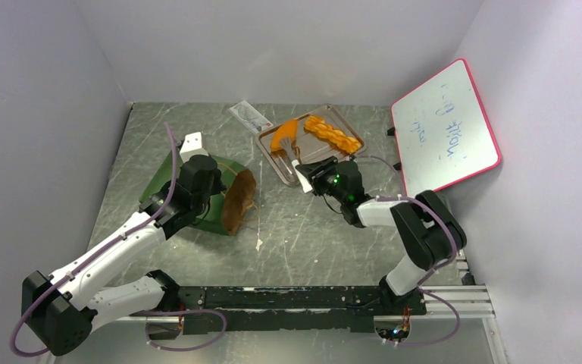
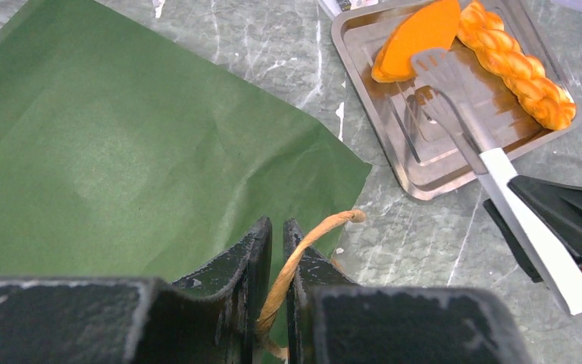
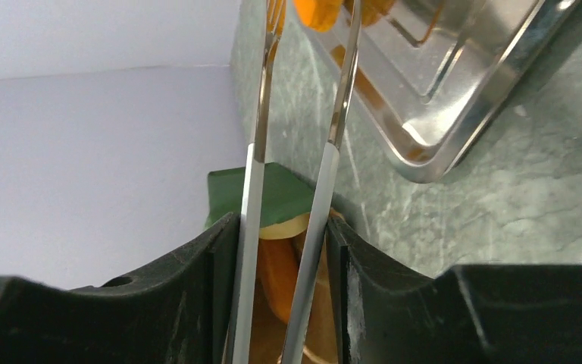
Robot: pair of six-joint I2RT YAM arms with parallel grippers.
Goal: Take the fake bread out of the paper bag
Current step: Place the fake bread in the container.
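Note:
The paper bag (image 1: 189,199) lies on its side, dark green, its brown mouth (image 1: 239,203) facing right. My left gripper (image 1: 197,178) is shut on its tan handle (image 2: 311,241), over the green paper (image 2: 121,136). My right gripper (image 1: 314,178) holds white-handled metal tongs (image 1: 292,158). The tong tips (image 2: 441,67) rest at an orange loaf (image 2: 417,38) in the metal tray (image 2: 424,186). A braided stick (image 2: 515,64) lies beside it. In the right wrist view more orange bread (image 3: 276,280) shows inside the bag mouth (image 3: 265,189), behind the tongs (image 3: 256,136).
The tray (image 1: 271,163) sits at the back centre. A pink-framed whiteboard (image 1: 443,125) leans on the right wall. A small flat packet (image 1: 248,117) lies left of the tray. Grey walls close three sides.

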